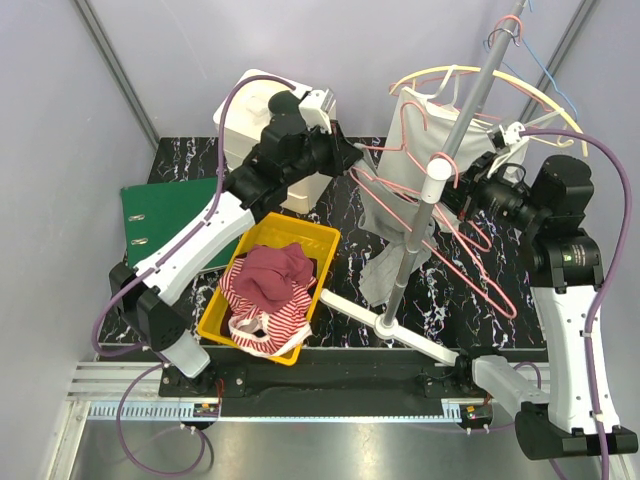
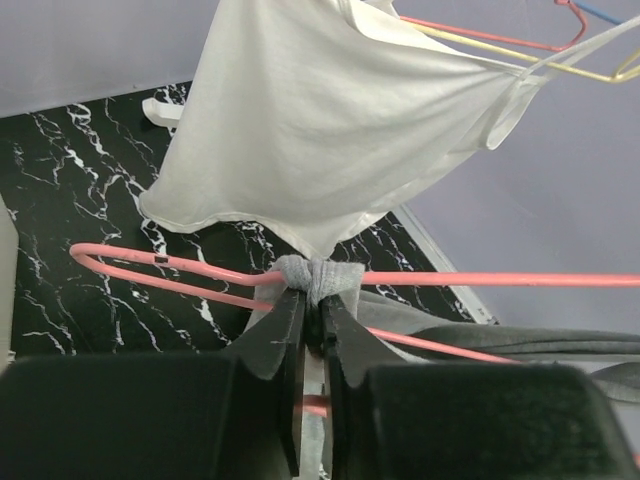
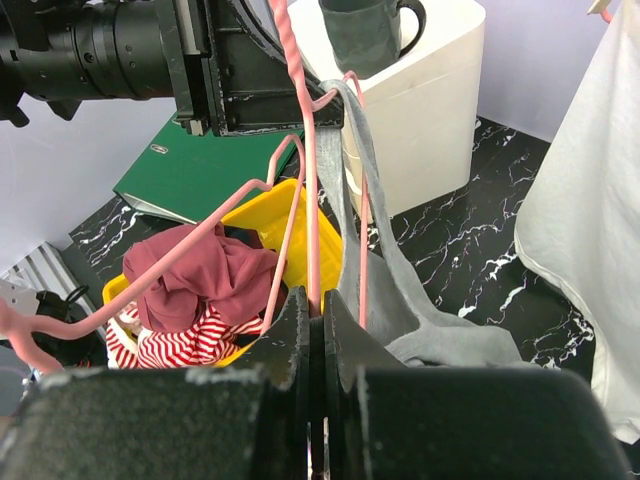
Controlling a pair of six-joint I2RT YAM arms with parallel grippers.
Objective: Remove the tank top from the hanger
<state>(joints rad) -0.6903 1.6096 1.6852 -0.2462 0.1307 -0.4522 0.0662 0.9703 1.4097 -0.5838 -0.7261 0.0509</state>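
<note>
The grey tank top hangs on a pink hanger beside the rack pole, over the right half of the black marble bench, with its lower end drooping towards the pole's foot. From where I stand, the job looks to be at the grasping step. The left gripper has its jaws pinched on a bunched fold of the grey cloth, right where it wraps over the hanger wire. The right gripper has its jaws closed on pink wire lower down, on what looks to be the same hanger. So one arm has the garment and the other has the frame. The garment is not yet off, as the left wrist view shows the cloth looped around the wire. I'd judge the next move calls for the left arm to draw that fold along and off the end of the hanger's shoulder. Meanwhile the right arm would steady the hanger, or tilt it so the strap can slide. The pull wants to go clear of the pole and of the white garment hanging close behind, so neither gets dragged along. A yellow bin of clothes sits nearby on the left, a likely spot to drop it.
</note>
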